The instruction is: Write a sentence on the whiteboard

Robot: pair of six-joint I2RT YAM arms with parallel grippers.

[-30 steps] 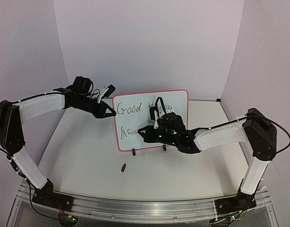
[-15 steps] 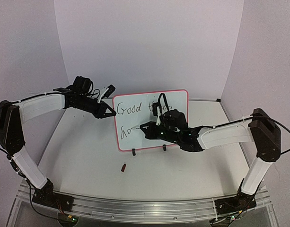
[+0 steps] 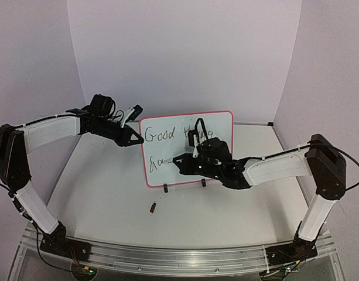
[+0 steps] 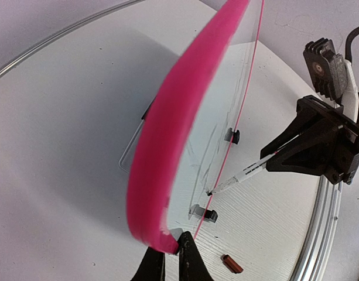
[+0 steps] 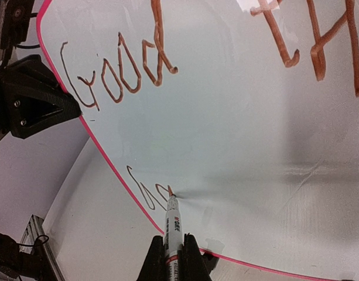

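From above, the whiteboard is standing upright on two black clip feet at the middle of the frame. Its long axis is running left to right and its written face is turning toward the bottom of the frame. My left pincer is closing tight on the board's left edge. My right pincer is clamping a marker that is pointing left, with its tip touching the board's lower left part. The sentence is showing "Good" clearly; my right arm is covering most of the next word. The white surface is carrying a small reddish cap just below the board. Pale walls are enclosing it, and a metal rail is crossing the bottom.

In the left wrist view, the pink frame is sweeping edge-on from the top centre down to my left pincer, which is pinching it at the bottom. The lettering is too glancing to read here. The marker is reaching in from the right pincer.

In the right wrist view, my right pincer is gripping the marker, which is pointing up the frame. Its tip is resting on the first strokes of a second line, which I cannot read. "Good" is sitting at upper left, and the next word is getting cut off at the top right.
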